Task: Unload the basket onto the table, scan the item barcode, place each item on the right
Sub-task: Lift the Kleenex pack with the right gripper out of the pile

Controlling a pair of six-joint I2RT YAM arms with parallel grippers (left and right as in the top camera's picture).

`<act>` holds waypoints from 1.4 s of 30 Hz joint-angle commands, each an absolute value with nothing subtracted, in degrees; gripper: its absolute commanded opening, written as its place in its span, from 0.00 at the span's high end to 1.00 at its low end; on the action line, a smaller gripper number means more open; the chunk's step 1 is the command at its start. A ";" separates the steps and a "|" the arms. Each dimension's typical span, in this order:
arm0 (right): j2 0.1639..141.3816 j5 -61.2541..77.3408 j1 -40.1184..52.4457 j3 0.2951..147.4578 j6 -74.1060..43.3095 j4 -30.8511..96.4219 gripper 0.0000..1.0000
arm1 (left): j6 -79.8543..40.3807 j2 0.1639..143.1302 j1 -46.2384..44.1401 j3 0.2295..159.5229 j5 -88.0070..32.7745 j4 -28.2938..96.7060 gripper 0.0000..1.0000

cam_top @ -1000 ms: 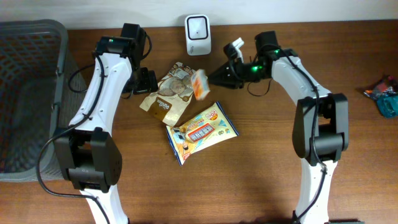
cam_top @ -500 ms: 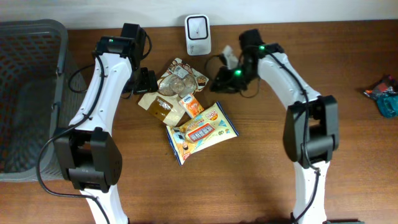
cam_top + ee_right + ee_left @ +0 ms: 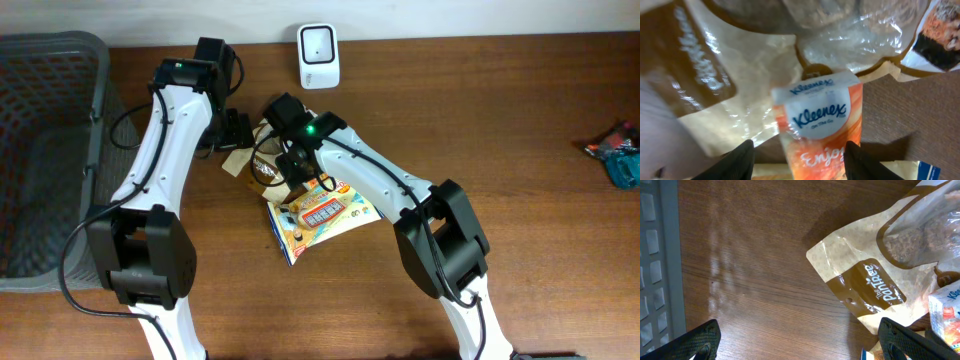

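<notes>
Right gripper (image 3: 801, 159) jaws apart, Kleenex pack (image 3: 817, 120) between them, lying on brown pouch (image 3: 865, 285) holding brown clusters, left gripper (image 3: 802, 342) jaws wide apart beside pouch, mesh basket (image 3: 40, 120) well left.

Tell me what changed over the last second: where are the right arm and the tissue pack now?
The Kleenex pack dropped from beside the right gripper, near the scanner, onto the brown bag. The right gripper then swung left over the pile and now straddles the pack, jaws open, not gripping. The left gripper, open, the scanner and the yellow packet stayed put.
</notes>
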State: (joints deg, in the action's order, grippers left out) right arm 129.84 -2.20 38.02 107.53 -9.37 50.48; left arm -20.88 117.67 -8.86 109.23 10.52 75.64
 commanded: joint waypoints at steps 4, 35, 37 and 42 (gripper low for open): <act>130.67 -7.49 37.85 101.47 -13.06 46.00 0.64 | -21.85 117.80 -8.82 109.32 10.35 75.66 0.01; 130.85 41.58 -12.10 94.80 -7.49 58.85 0.50 | -21.85 117.80 -8.82 109.32 10.35 75.66 0.01; 130.85 41.71 -10.04 98.72 -4.19 62.74 0.50 | -21.85 117.80 -8.82 109.32 10.35 75.66 0.01; 130.87 41.69 -0.82 99.39 -3.81 58.02 0.51 | -21.85 117.80 -8.82 109.32 10.35 75.68 0.01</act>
State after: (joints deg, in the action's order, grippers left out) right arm 130.39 42.39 -5.32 98.78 -5.56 59.44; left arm -20.88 117.67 -8.86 109.23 10.52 75.59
